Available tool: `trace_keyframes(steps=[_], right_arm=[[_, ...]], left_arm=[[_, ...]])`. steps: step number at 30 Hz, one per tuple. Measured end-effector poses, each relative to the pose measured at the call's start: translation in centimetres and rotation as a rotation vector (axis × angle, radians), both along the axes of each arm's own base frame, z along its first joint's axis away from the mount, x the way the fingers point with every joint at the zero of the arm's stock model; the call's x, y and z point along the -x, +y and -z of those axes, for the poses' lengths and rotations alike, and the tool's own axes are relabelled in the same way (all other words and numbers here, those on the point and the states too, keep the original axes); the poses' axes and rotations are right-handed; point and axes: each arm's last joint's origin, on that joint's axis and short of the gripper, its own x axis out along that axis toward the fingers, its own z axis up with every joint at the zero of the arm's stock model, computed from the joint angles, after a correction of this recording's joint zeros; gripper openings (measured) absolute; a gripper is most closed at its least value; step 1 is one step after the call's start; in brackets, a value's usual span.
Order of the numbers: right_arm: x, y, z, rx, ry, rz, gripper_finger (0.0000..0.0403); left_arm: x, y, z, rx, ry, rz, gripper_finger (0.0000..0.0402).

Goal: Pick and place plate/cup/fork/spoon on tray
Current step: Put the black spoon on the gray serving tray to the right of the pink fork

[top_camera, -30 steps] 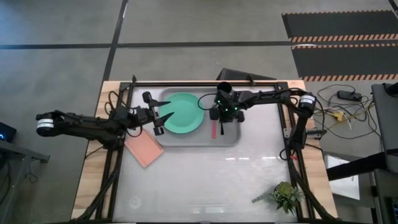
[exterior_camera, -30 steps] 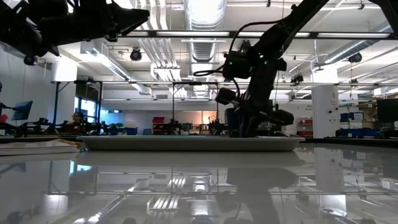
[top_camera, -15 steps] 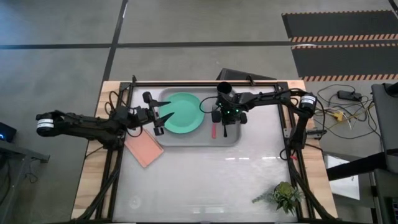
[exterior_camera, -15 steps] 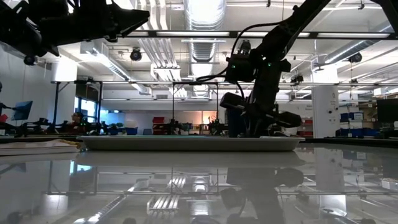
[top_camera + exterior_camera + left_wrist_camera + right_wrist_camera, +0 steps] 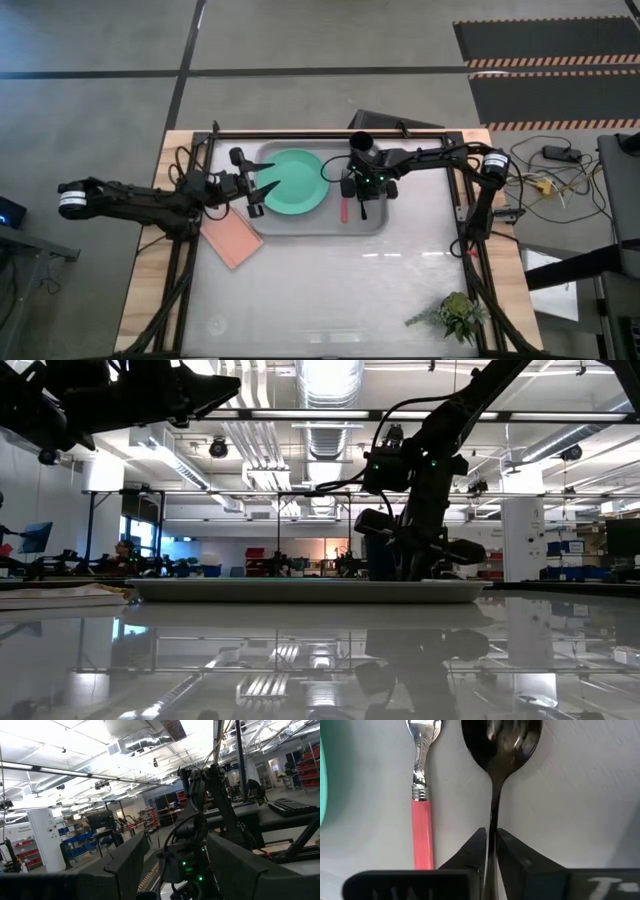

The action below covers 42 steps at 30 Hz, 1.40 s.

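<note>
1. The right gripper pinches the spoon by its handle, over the tray.
2. The fork lies just beside the spoon; the plate sits on the tray, the cup seemingly at its back edge.
3. The left gripper hangs spread at the plate's edge.

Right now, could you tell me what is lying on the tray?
The tray holds the plate, fork and spoon, which the right gripper grips. The cup is seemingly at the tray's back edge.
</note>
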Motion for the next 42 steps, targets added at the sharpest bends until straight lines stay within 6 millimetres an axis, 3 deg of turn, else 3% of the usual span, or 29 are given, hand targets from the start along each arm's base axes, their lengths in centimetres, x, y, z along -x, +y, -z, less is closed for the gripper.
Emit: trace_keyframes(steps=[8,14,23,42], right_arm=[[0.1,0.0,-0.1,0.002,-0.001,-0.001,0.0075],[0.7,0.2,-1.5,0.02,-0.011,-0.005,0.0088],[1.0,0.3,-3.3,0.068,-0.053,-0.015,0.0066],[1.0,0.1,-3.4,0.143,-0.043,-0.084,0.0009]], left_arm=[[0.0,0.0,0.0,0.0,0.0,-0.001,0.0196],[0.0,0.0,0.0,0.0,0.001,0.0,0.0196],[0.0,0.0,0.0,0.0,0.001,0.0,0.0196],[0.0,0.0,0.1,0.003,0.015,0.0,0.0196]])
